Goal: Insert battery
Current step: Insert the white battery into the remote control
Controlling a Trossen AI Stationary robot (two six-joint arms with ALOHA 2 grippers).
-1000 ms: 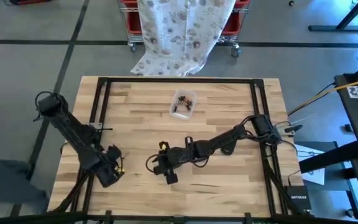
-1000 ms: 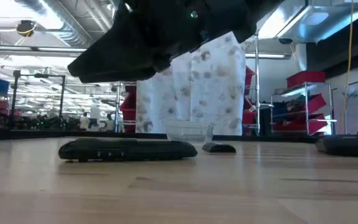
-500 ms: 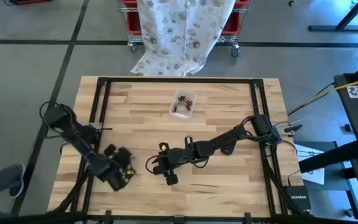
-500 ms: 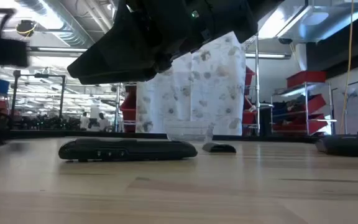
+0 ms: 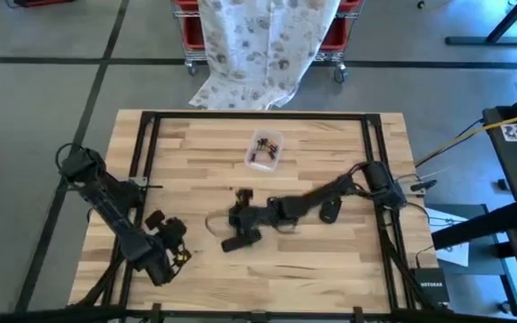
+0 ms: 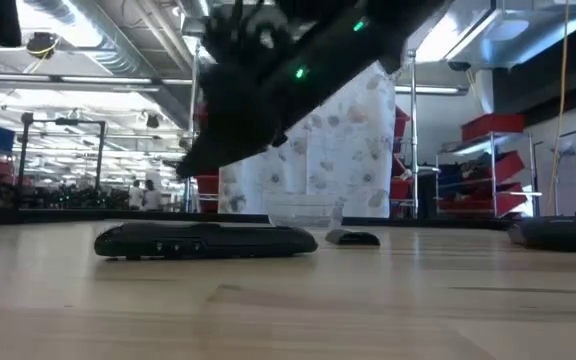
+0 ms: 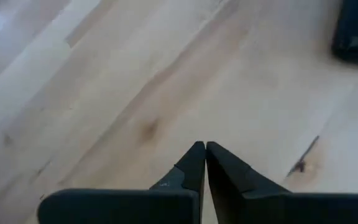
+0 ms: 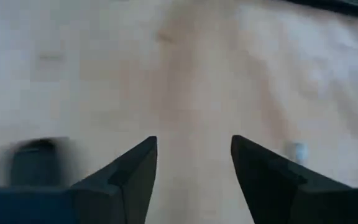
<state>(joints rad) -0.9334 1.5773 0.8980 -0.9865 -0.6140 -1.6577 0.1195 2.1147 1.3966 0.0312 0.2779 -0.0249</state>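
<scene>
The right gripper (image 8: pixel 192 163) has its fingers spread wide with nothing between them. It sits over the middle of the wooden table (image 5: pixel 330 260). A dark flat remote (image 5: pixel 240 240) lies just below it, at about 6 o'clock from the gripper. A small clear box (image 5: pixel 265 149) with little parts sits at 12 o'clock, near the far edge. The left gripper (image 7: pixel 205 163) is pinched closed and empty, at 8 o'clock by the table's left side. I cannot tell where the battery is.
</scene>
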